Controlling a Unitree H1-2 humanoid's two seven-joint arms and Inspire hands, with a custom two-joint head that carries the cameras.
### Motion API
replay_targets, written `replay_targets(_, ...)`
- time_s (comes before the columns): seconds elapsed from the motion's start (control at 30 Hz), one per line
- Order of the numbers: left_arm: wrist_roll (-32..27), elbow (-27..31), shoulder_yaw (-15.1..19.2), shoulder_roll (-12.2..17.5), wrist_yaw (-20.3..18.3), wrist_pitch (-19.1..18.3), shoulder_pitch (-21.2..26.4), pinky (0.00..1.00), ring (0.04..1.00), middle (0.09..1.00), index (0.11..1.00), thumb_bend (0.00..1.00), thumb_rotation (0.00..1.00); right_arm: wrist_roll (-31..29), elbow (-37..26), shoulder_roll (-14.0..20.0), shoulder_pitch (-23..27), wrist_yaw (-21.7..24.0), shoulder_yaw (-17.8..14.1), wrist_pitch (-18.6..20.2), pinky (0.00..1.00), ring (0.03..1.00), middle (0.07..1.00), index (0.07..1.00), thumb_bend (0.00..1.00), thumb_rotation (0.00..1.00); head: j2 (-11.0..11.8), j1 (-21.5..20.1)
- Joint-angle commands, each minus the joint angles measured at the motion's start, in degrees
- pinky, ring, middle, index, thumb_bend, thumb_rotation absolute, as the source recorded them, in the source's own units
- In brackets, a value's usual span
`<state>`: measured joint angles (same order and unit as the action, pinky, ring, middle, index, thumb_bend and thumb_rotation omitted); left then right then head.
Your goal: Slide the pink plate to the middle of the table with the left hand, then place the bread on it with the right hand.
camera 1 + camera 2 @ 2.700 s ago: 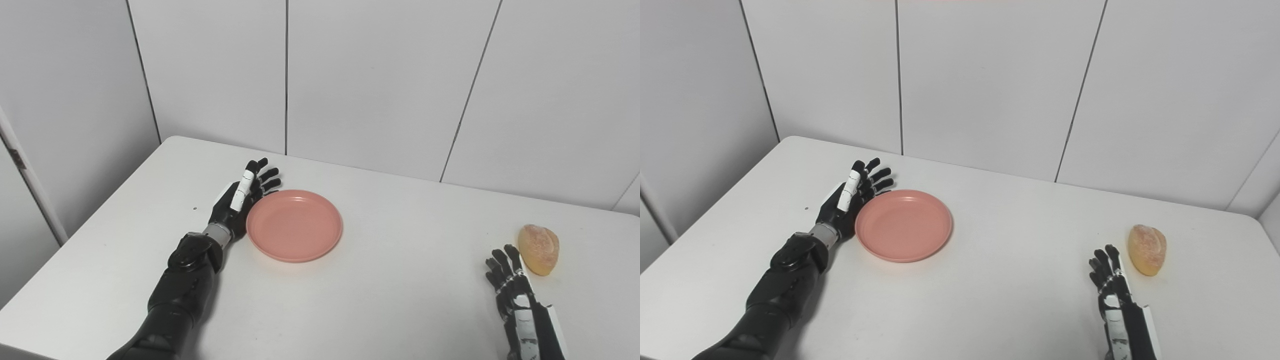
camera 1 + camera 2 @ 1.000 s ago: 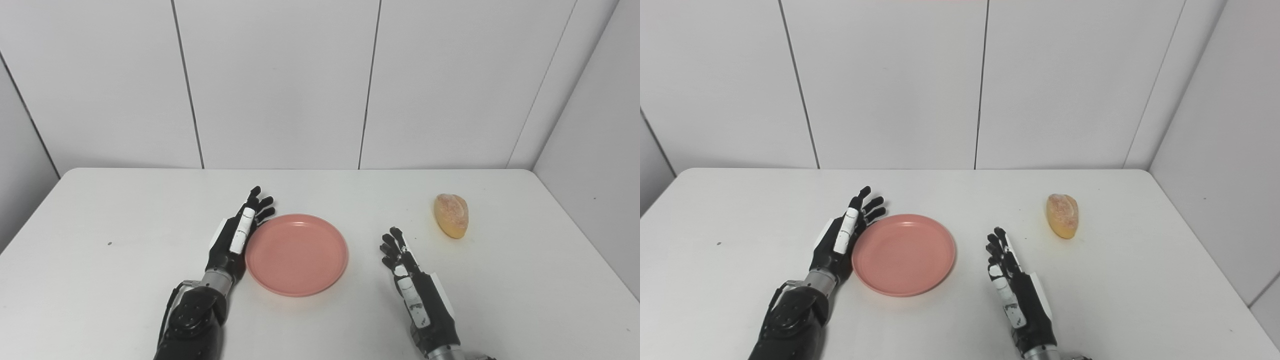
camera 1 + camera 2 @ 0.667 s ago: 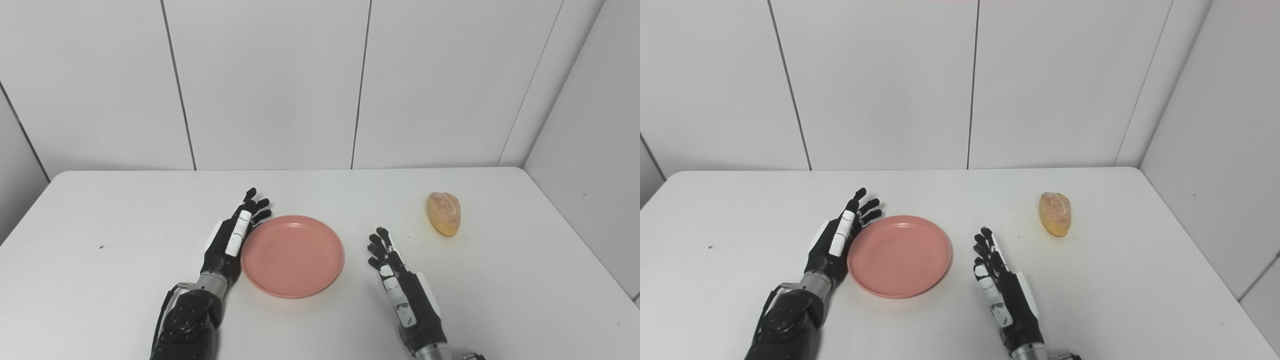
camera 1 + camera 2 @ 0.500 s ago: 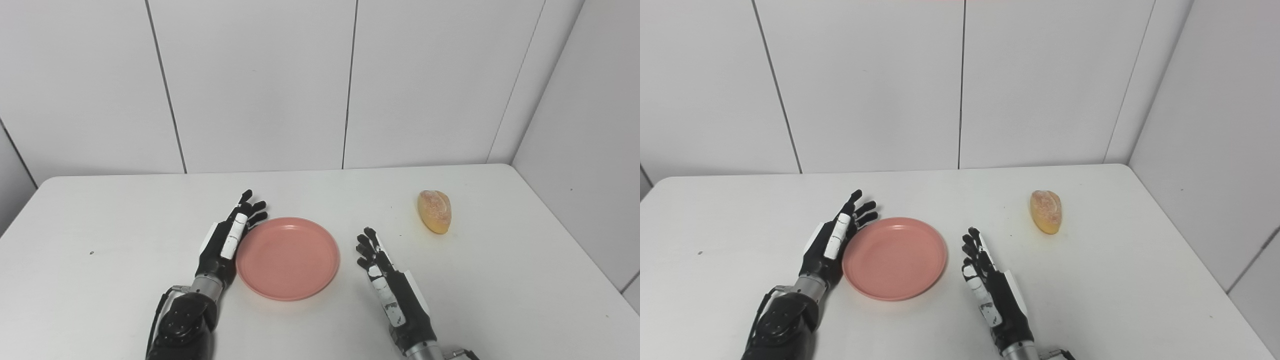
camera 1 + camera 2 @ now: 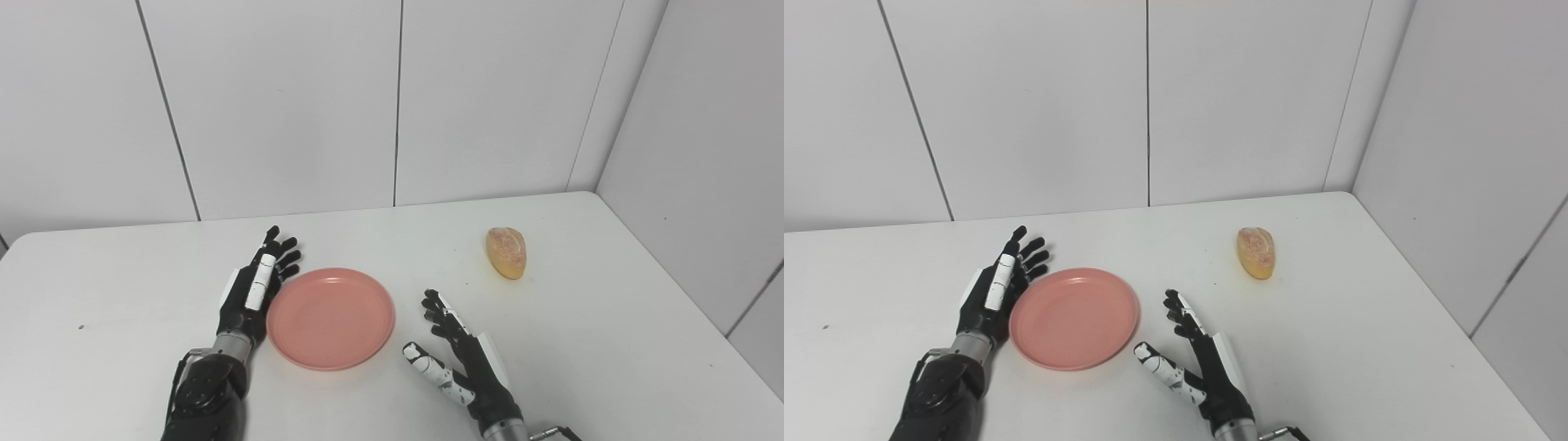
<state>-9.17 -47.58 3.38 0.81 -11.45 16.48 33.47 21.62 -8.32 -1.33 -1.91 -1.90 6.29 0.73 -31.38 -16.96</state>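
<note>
table [image 5: 612, 343]: white, walled at back and on the right; bears plate, bread, both hands.
plate [image 5: 331, 318]: pink, empty, flat on table, roughly mid-table, maybe a shade left of centre. Landmark for all below.
left hand [image 5: 254, 294]: pressed edge-on against plate's left rim, fingers straight and spread, holding nothing. Touching or just beside rim, cannot tell which.
right hand [image 5: 459, 361]: just right of plate, near its front-right edge, apart from rim; fingers spread wide, thumb swung out toward plate, holding nothing.
bread [image 5: 506, 252]: small golden roll, well right of plate and further back, lying alone, untouched.
step: slide looks about done; bread pick-up not yet begun, judged from layout.
risk, plate shove: more push from left hand likely to drive plate into right thumb, spinning or skewing it.
risk, thumb clip: outstretched thumb close to plate's front-right rim; careless lift or swing toward bread could nudge plate off centre.
risk, bread roll: rounded, probably light; fingers landing off-centre could knock it further right toward table edge and wall instead of closing round it.
risk, squeeze: soft crust likely; hard close could dent or squirt it out.
risk, drop: shallow rim; release from height or near edge could send bread rolling off plate.
risk, left hand stays: blocks nothing on bread's path, but withdrawal dragging along rim could pull plate back left.
</note>
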Motion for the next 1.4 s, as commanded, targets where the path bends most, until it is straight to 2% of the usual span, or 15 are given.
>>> replay_targets(0.0,-1.19,-5.19,0.44,-0.92,-1.32,2.53,-3.79,0.86,0.878,0.906,0.979,0.83,0.86,3.94,-4.99,0.44,3.90,-1.23,-0.78,3.54,0.82,0.872,0.888,0.923,0.82,0.68,0.46,-0.38)
replay_targets(0.1,-1.46,-7.15,1.04,-0.85,-1.80,3.35,-3.17,0.87,0.888,0.912,0.992,0.84,0.88,7.21,-7.58,1.06,6.65,-0.78,-1.50,7.38,0.76,0.845,0.877,0.893,0.86,0.63,1.22,-0.88)
replay_targets(0.2,-1.78,-8.63,1.52,-0.88,-2.10,3.95,-2.71,0.88,0.893,0.916,0.996,0.84,0.88,10.52,-9.35,2.14,9.17,-0.21,-1.64,10.69,0.75,0.834,0.870,0.871,0.87,0.62,1.77,-0.90)
replay_targets(0.3,-1.83,-9.82,1.96,-0.96,-1.97,4.75,-2.35,0.89,0.895,0.912,0.993,0.82,0.88,14.99,-11.18,3.54,11.94,0.83,-1.38,14.35,0.66,0.782,0.850,0.831,0.86,0.61,1.99,-0.82)
replay_targets(0.4,-1.98,-10.46,2.38,-1.05,-2.00,5.11,-2.12,0.88,0.894,0.909,0.991,0.82,0.88,17.70,-12.55,4.67,13.89,2.63,-1.28,17.74,0.62,0.760,0.852,0.841,0.87,0.62,2.12,-0.60)
replay_targets(0.6,-1.32,-10.65,2.04,-0.99,-2.06,5.24,-2.20,0.87,0.888,0.901,0.982,0.81,0.88,23.98,-14.00,7.33,18.37,7.57,-0.76,24.84,0.59,0.751,0.856,0.855,0.88,0.63,2.26,-0.47)
replay_targets(0.77,-0.84,-10.76,1.68,-1.08,-1.54,5.27,-2.26,0.86,0.887,0.894,0.977,0.79,0.88,35.05,-13.18,7.42,23.66,14.63,-1.89,26.17,0.59,0.788,0.865,0.874,0.89,0.67,2.48,-0.24)
replay_targets(0.83,-0.67,-10.46,1.51,-1.20,-1.26,5.18,-2.37,0.86,0.882,0.894,0.973,0.78,0.89,38.00,-11.29,6.84,26.17,14.10,-2.53,26.18,0.60,0.779,0.860,0.876,0.89,0.66,2.49,-0.14)
replay_targets(0.97,-0.67,-11.10,1.39,-1.31,-1.26,5.65,-2.26,0.85,0.874,0.895,0.973,0.78,0.89,40.80,-6.09,5.10,30.54,10.89,-5.06,26.18,0.72,0.823,0.880,0.901,0.89,0.65,2.54,0.06)
replay_targets(1.07,-0.57,-10.52,1.20,-1.48,-1.17,5.49,-2.51,0.85,0.875,0.894,0.972,0.79,0.89,43.78,0.57,3.17,34.62,7.98,-8.93,26.18,0.74,0.840,0.888,0.910,0.90,0.65,2.64,0.37)
replay_targets(1.13,-0.81,-10.93,1.30,-1.51,-1.46,5.56,-2.44,0.85,0.877,0.896,0.973,0.79,0.89,43.74,4.86,1.79,37.02,6.42,-12.15,26.18,0.72,0.866,0.920,0.945,0.91,0.61,2.63,0.50)
replay_targets(1.2,-0.84,-10.94,1.29,-1.53,-1.54,5.50,-2.48,0.85,0.879,0.901,0.976,0.81,0.88,43.98,8.36,0.77,38.83,5.31,-14.74,26.18,0.76,0.912,0.968,0.985,0.92,0.58,2.62,0.60)
replay_targets(1.27,-0.85,-10.30,1.21,-1.61,-1.61,5.26,-2.71,0.85,0.884,0.902,0.976,0.81,0.88,44.95,11.71,0.31,40.41,4.45,-16.58,26.18,0.79,0.945,0.995,0.998,0.92,0.58,2.60,0.64)
replay_targets(1.37,-1.09,-10.22,1.26,-1.60,-1.99,5.23,-2.77,0.86,0.890,0.902,0.974,0.80,0.88,45.03,16.20,0.08,42.37,2.35,-18.63,26.18,0.76,0.952,1.000,1.000,0.92,0.57,2.58,0.70)
